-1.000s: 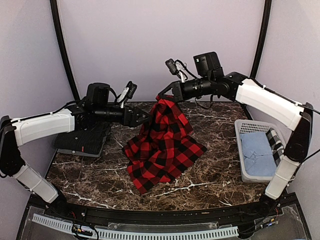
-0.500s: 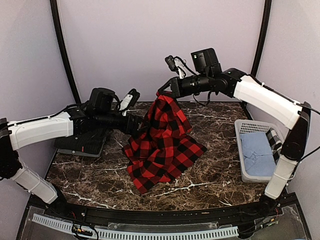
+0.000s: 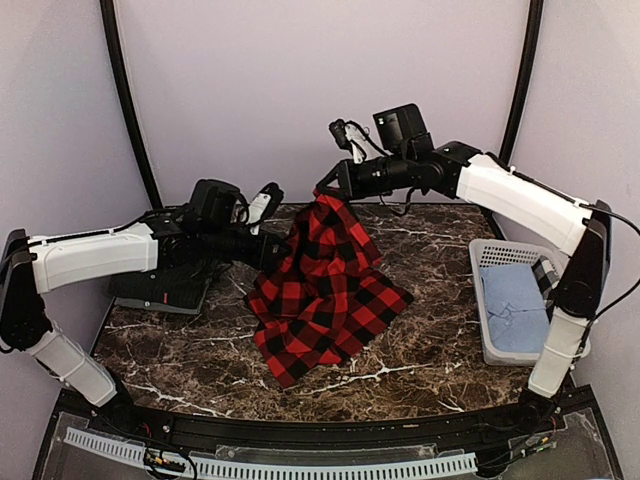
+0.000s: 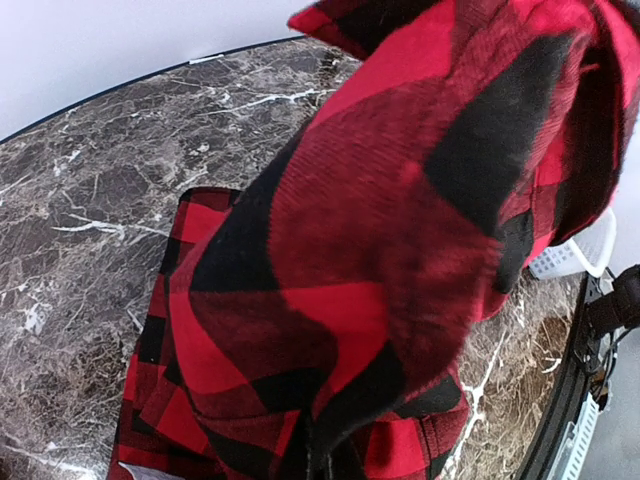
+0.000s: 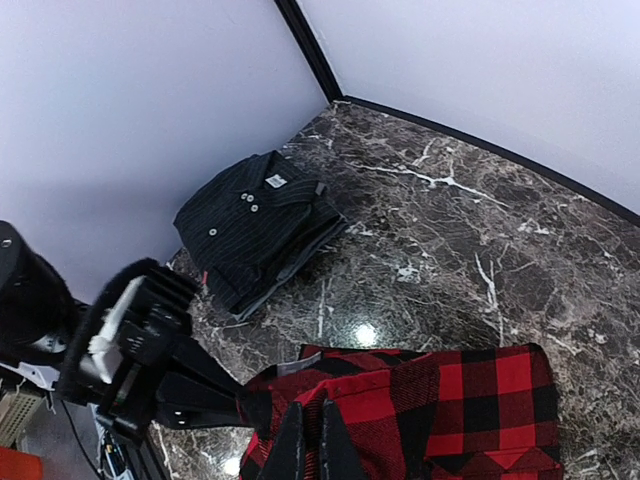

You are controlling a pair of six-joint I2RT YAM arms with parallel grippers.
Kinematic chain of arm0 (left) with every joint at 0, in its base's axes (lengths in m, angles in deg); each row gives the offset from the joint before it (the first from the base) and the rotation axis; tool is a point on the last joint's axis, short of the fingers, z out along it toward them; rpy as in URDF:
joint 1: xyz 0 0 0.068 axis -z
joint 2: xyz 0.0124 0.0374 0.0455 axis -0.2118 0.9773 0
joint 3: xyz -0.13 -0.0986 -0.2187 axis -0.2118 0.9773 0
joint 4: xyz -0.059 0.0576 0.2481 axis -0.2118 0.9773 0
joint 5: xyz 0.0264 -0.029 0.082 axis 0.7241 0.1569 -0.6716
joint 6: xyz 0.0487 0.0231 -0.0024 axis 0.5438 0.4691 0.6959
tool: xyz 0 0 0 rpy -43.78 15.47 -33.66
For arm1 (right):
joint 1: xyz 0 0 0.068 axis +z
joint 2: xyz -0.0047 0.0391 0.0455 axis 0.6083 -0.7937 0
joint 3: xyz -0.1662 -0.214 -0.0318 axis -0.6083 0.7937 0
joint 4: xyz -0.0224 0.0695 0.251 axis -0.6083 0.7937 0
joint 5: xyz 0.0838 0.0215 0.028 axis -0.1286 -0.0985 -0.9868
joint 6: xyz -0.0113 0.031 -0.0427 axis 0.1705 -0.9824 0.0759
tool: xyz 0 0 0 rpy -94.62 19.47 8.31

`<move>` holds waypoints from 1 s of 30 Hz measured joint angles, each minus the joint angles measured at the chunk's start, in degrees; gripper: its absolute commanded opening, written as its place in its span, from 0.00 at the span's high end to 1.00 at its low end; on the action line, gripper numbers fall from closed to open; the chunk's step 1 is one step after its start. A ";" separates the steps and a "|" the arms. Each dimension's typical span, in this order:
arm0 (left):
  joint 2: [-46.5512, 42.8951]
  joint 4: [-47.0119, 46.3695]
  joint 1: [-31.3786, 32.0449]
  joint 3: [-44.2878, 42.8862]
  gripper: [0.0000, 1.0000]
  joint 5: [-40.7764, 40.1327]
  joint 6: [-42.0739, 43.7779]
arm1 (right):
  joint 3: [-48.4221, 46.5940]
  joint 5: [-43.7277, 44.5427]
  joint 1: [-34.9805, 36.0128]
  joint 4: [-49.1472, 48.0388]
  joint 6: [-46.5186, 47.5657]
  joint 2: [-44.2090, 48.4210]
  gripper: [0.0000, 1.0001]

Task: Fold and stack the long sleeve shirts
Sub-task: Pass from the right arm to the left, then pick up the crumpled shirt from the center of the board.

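Note:
The red-and-black flannel shirt (image 3: 325, 290) hangs from my right gripper (image 3: 325, 193), which is shut on its top edge above the table's back; the lower half lies crumpled on the marble. My left gripper (image 3: 284, 250) is shut on the hanging cloth's left edge. In the left wrist view the flannel (image 4: 380, 270) fills the middle and upper right, and the shut jaw tips show at the bottom edge. In the right wrist view my shut fingertips (image 5: 308, 440) pinch a flannel (image 5: 460, 410) fold, with the left gripper (image 5: 238, 405) meeting the cloth beside them. The dark charcoal striped shirt (image 5: 260, 230) lies folded at the far left (image 3: 165, 285).
A pale plastic basket (image 3: 520, 258) with a blue cloth (image 3: 515, 305) inside stands at the table's right edge. The left arm stretches over the folded charcoal shirt. Dark marble shows in front of the flannel.
My left gripper has moved right to the hanging flannel and shut on its left edge. The right gripper has kept its hold and shifted slightly left.

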 measured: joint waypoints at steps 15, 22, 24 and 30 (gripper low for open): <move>6.62 11.26 -5.86 -17.73 1.00 -8.74 -7.17 | 14.19 12.31 -3.34 -4.87 -4.48 0.02 0.20; 9.81 15.52 -8.70 -18.29 1.00 -8.46 -8.90 | 33.20 13.68 -4.13 -10.62 -8.76 12.72 0.31; 9.97 16.13 -8.83 -18.32 1.00 -8.46 -9.05 | 37.59 12.87 -4.00 -13.42 -10.67 14.34 0.34; 10.05 16.44 -9.33 -18.32 1.00 -7.93 -9.49 | 42.01 10.78 -0.02 -18.67 -16.20 8.35 0.35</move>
